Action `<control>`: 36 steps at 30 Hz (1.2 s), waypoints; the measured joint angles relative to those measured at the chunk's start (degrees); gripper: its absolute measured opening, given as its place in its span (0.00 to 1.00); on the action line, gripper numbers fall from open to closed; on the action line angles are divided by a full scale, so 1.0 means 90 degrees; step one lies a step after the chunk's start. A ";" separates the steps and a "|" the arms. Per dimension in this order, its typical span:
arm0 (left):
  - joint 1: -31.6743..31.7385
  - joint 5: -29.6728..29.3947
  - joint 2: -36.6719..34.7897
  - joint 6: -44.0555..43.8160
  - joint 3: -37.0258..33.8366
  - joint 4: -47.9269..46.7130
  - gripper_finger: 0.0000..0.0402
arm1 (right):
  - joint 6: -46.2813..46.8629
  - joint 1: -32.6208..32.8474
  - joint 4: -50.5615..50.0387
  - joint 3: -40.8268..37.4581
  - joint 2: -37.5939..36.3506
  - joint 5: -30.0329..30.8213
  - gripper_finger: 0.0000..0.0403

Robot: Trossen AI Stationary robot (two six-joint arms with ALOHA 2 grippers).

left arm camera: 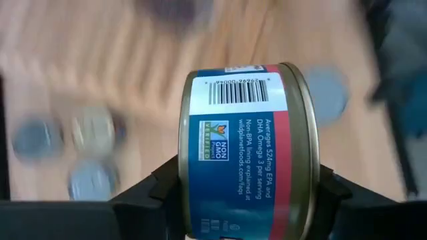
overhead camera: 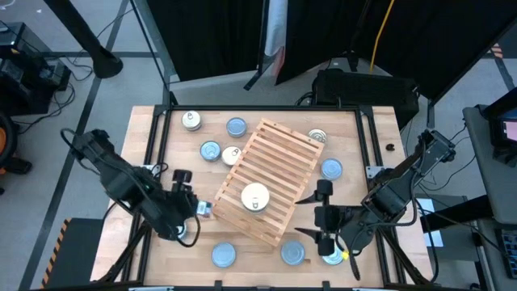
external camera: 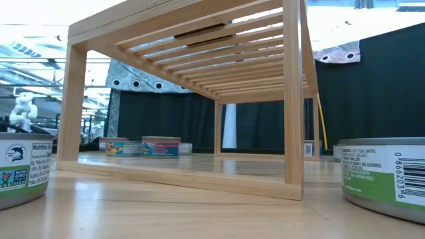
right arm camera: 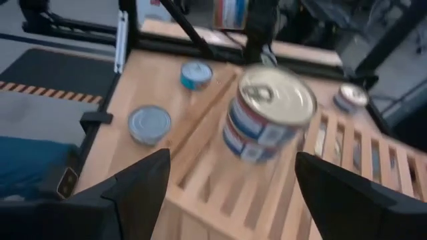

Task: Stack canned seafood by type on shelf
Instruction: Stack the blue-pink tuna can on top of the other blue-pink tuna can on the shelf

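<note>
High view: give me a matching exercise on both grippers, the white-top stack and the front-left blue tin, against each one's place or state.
Things:
1. left gripper
2. right gripper
3. white-top stack
4. front-left blue tin

Places or states:
A. on the shelf
B. open, empty
C. on the table
D. shut on a tin

Pairs: 1-D, 2-B, 3-A, 4-C
</note>
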 joint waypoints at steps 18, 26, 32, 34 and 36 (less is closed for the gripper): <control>0.2345 0.3667 0.0154 0.2081 0.1073 0.2448 0.47 | -0.0311 -0.0011 0.0186 0.0000 0.0000 0.0533 0.78; 0.3436 0.5098 0.0633 0.2110 0.1073 0.2609 0.47 | -0.0244 -0.0051 0.0061 0.0000 0.0000 0.0560 0.78; 0.3870 0.5987 0.1305 0.2301 0.1070 0.2619 0.47 | -0.0271 -0.0049 -0.0279 0.0000 0.0000 0.0413 0.78; 0.3971 0.6281 0.1547 0.2299 0.1070 0.2600 0.47 | -0.0183 -0.0046 -0.0404 0.0000 0.0000 0.0413 0.78; 0.4066 0.6561 0.1743 0.2327 0.1064 0.2526 0.47 | -0.0073 -0.0044 -0.0537 0.0000 0.0002 0.0410 0.78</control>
